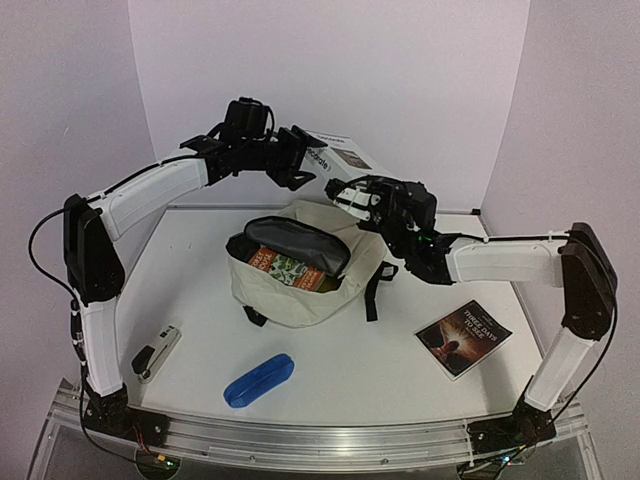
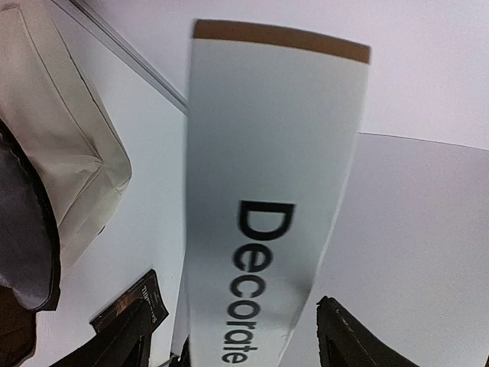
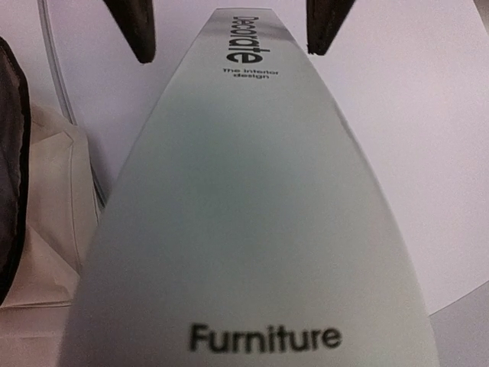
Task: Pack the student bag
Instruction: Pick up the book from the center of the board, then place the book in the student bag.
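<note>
Cream fabric student bag (image 1: 300, 300) is seen lying mid-table (image 1: 400, 385), long axis running left to right, unzipped mouth turned upward. Both arms are bent over its far side. A white "Decorate" magazine (image 1: 342, 152) is pinched by the right gripper (image 1: 350, 195); the left gripper (image 1: 303, 170) is spread loosely around its other end

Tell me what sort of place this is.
Most likely a robotics lab test cell, not a classroom: left arm and right arm bolted to an aluminium rail, a white table boxed by bare walls, and staged props like the student bag and blue pencil case.
</note>
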Robot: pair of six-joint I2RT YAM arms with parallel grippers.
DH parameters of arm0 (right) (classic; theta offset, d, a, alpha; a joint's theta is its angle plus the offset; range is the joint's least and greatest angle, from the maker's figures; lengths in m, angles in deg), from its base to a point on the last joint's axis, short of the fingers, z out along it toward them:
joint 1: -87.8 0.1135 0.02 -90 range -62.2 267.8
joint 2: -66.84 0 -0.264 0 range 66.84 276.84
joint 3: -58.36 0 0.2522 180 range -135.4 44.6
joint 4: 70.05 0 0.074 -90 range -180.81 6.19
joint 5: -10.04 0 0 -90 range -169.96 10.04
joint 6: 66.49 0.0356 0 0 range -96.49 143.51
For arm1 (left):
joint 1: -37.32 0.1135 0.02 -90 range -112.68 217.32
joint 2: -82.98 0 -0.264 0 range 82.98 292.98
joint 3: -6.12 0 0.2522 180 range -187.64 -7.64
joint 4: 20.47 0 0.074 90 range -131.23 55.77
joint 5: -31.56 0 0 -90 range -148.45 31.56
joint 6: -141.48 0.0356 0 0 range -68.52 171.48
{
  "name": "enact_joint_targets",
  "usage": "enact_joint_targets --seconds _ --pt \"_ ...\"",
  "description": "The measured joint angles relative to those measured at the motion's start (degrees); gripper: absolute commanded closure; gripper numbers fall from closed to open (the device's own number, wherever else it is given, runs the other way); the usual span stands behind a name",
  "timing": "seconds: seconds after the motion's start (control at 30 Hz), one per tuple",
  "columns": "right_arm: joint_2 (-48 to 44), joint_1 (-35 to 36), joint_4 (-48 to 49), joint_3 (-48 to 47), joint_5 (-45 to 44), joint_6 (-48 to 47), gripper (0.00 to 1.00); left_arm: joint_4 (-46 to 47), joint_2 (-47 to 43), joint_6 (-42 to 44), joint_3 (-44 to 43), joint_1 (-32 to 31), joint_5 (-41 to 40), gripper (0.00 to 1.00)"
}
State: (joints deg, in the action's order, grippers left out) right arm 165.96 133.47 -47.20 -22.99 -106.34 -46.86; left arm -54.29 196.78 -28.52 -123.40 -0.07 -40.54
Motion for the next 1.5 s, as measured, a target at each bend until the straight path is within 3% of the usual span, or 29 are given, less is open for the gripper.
enact_joint_targets --seconds 0.13,0.37,0.53,0.6,0.77,0.83,0.93,1.17,1.3,1.5 --pt "1.2 0.4 0.2 0.0 -0.2 -1.5 0.94 0.2 0.1 0.0 0.1 -0.1 0.1 0.28" --pt "1.4 1.1 1.2 0.0 -0.2 -3.4 0.94 0.1 0.5 -1.6 0.7 -0.2 1.5 0.4" --pt "1.4 1.7 2.7 0.2 0.0 -5.6 0.89 0.0 1.3 -2.6 0.7 -0.2 2.1 0.56" --pt "1.4 1.9 2.8 0.4 0.0 -6.4 0.8 -0.2 1.5 -2.6 0.8 -0.2 2.0 0.64" --pt "1.5 1.9 2.7 0.9 0.1 -6.5 0.13 0.9 1.1 -2.1 3.4 -0.1 1.3 0.74" --pt "1.4 1.9 2.1 1.0 0.6 -5.8 0.02 1.7 0.1 -3.1 6.5 0.0 0.4 0.78" --pt "0.3 1.6 -3.7 1.0 3.5 -1.3 0.02 1.9 -2.5 -3.5 12.3 0.9 -1.5 0.83" --pt "-3.0 -2.6 -33.2 -7.7 19.3 12.3 0.02 -0.8 -12.9 -1.1 22.1 4.9 -9.1 0.84" --pt "0.9 -4.2 -48.2 -20.9 29.2 18.9 0.02 -0.9 -21.5 0.7 27.2 6.8 -15.1 0.86" --pt "16.7 -3.6 -65.4 -46.9 42.1 27.4 0.02 -2.7 -33.5 1.0 36.0 7.0 -21.3 0.89"
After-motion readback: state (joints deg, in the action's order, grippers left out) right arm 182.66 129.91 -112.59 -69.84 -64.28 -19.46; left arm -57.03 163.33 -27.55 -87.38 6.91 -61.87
